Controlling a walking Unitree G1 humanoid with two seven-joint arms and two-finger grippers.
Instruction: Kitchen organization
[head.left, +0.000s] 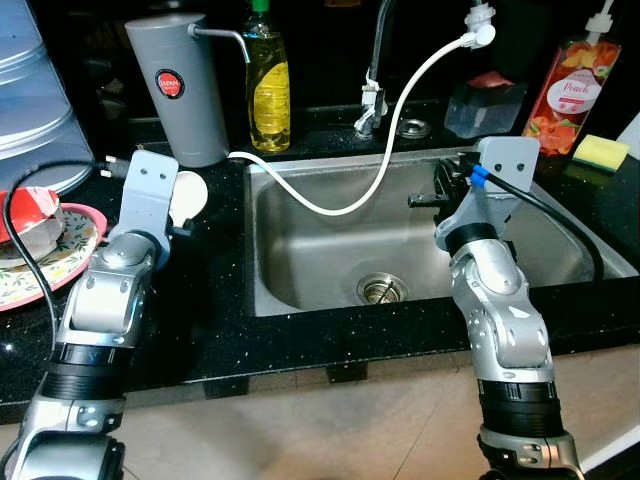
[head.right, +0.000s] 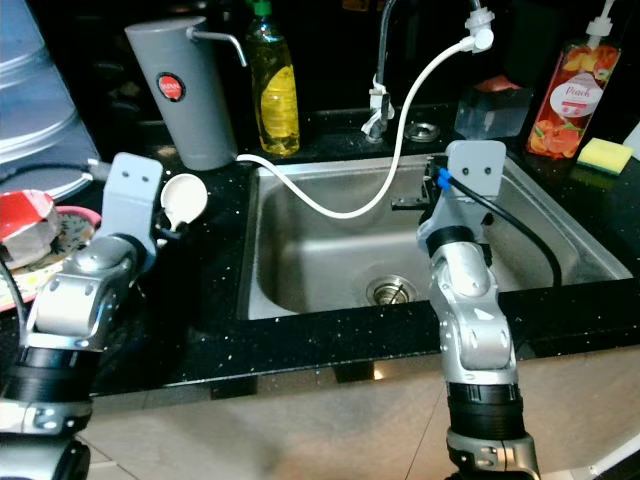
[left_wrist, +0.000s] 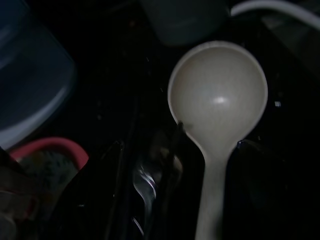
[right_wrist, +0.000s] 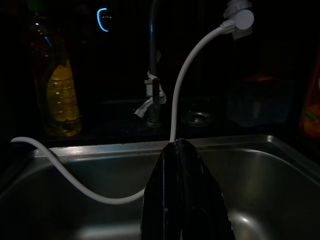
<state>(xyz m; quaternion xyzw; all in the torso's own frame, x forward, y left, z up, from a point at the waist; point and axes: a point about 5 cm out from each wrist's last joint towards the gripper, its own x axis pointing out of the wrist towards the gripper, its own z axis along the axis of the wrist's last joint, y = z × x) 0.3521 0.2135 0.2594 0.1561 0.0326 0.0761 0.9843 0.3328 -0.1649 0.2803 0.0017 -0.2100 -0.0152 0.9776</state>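
Note:
A white ladle (left_wrist: 217, 95) has its round bowl (head.left: 190, 195) beside my left wrist, above the black countertop (head.left: 215, 300) left of the sink. My left gripper (head.left: 183, 228) is shut on the ladle's handle (left_wrist: 211, 200), a dark finger (left_wrist: 176, 131) on either side. My right gripper (head.left: 425, 200) hangs over the steel sink (head.left: 300, 260), pointing toward the faucet (head.left: 375, 60). Its two black fingers (right_wrist: 177, 165) are pressed together with nothing between them.
A white hose (head.left: 400, 120) loops from the back wall into the sink. Behind the counter stand a grey dispenser (head.left: 180, 90), a yellow soap bottle (head.left: 268, 85) and a peach bottle (head.left: 572, 95), with a sponge (head.left: 600, 152). A patterned plate (head.left: 60, 262) sits far left.

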